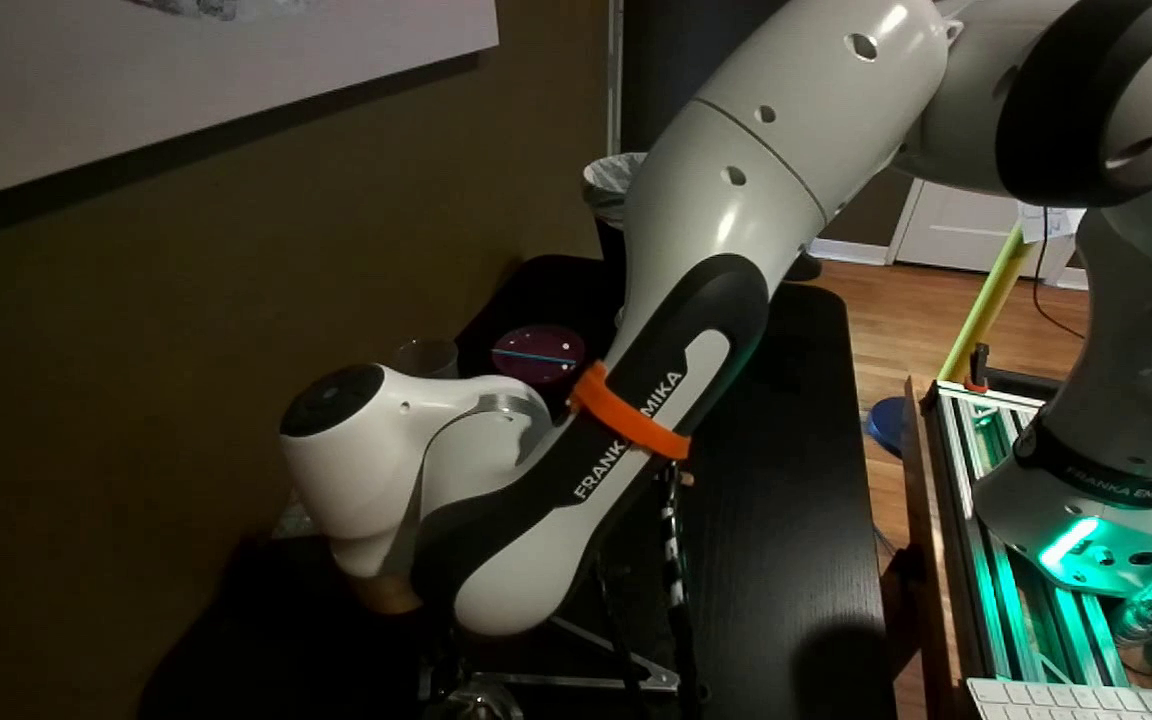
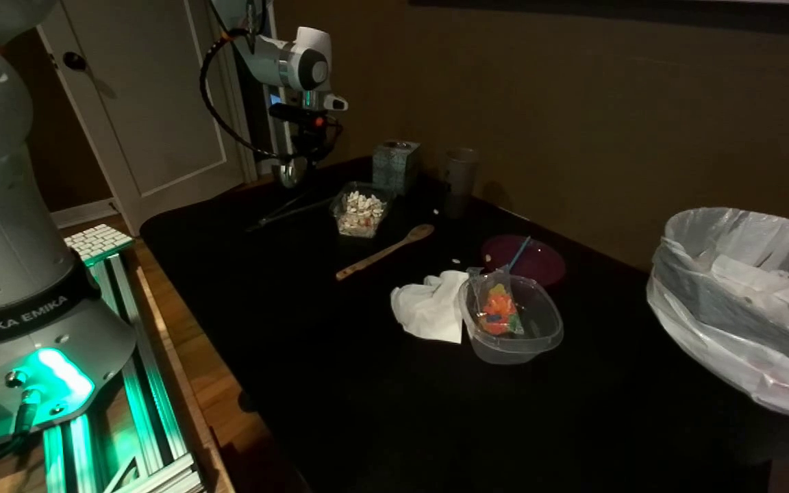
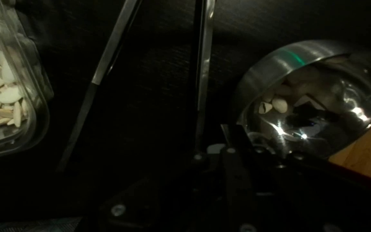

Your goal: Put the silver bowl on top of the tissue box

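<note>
The silver bowl (image 2: 290, 172) hangs tilted in the air under my gripper (image 2: 307, 156) in an exterior view. In the wrist view the bowl (image 3: 317, 93) fills the right side, with pale seed-like bits or reflections inside. My gripper (image 3: 237, 137) is shut on the bowl's near rim; the exact contact is dark. A sliver of the bowl (image 1: 481, 698) shows at the bottom of an exterior view. The tissue box (image 2: 394, 168) stands upright at the back, apart from and to the right of the bowl. Its patterned edge (image 3: 43, 225) shows at the wrist view's bottom left.
A clear tray of pale seeds (image 2: 360, 212) sits before the tissue box. Metal tongs (image 3: 204, 64) lie on the table near the bowl. A cup (image 2: 460, 181) stands beside the box. A wooden spoon (image 2: 387, 252), purple bowl (image 2: 524, 260) and plastic container (image 2: 514, 335) are farther along.
</note>
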Controlling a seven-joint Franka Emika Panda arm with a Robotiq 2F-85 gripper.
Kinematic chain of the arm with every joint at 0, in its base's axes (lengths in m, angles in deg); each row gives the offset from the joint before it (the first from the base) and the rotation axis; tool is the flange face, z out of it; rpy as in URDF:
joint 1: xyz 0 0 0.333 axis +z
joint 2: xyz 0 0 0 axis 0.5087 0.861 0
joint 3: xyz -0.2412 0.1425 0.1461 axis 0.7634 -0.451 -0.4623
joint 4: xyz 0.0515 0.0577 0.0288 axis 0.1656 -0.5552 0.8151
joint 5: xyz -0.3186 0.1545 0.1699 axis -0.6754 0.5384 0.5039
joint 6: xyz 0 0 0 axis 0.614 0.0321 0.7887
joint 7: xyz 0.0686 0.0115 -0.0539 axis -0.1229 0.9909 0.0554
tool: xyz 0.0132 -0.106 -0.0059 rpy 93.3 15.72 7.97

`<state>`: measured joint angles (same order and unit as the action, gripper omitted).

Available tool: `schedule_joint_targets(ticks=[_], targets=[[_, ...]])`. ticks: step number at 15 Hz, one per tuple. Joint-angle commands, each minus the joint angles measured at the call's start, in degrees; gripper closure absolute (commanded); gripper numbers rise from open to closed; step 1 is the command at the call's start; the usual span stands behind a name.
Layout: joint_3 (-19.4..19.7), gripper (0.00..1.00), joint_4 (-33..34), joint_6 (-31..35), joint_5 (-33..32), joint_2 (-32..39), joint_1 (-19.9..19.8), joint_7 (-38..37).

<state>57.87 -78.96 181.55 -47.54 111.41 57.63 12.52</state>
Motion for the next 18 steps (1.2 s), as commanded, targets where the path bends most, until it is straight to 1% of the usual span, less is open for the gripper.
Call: schedule_joint_targets(ticks=[1,4,5,8,9,11,13,14,15,16,17,18], targets=[[-2.0,0.99,-8.6,6.9,0.6,-6.3,-3.1,4.0],[-4.9,0.99,-17.3,17.3,1.4,-11.5,-7.2,11.3],[-5.9,0.99,-19.8,19.7,1.8,-13.1,-8.5,13.2],[-7.5,0.99,-27.8,26.4,2.6,-18.1,-11.2,14.9],[-7.5,0.99,-30.0,29.6,2.8,-19.3,-11.6,14.2],[-7.0,0.99,-33.5,38.5,4.5,-20.9,-11.6,10.6],[-5.1,0.99,-36.3,46.0,5.2,-22.5,-10.3,7.3],[-5.1,0.99,-38.1,48.9,5.9,-23.6,-10.9,6.7],[-5.0,0.99,-39.0,49.9,5.6,-24.2,-11.0,6.7],[-4.8,0.99,-38.4,43.6,4.5,-24.6,-10.9,7.8],[-5.5,0.98,-35.9,47.1,4.6,-21.7,-11.3,8.2],[-5.3,0.98,-36.5,45.9,4.6,-22.4,-11.4,8.3]])
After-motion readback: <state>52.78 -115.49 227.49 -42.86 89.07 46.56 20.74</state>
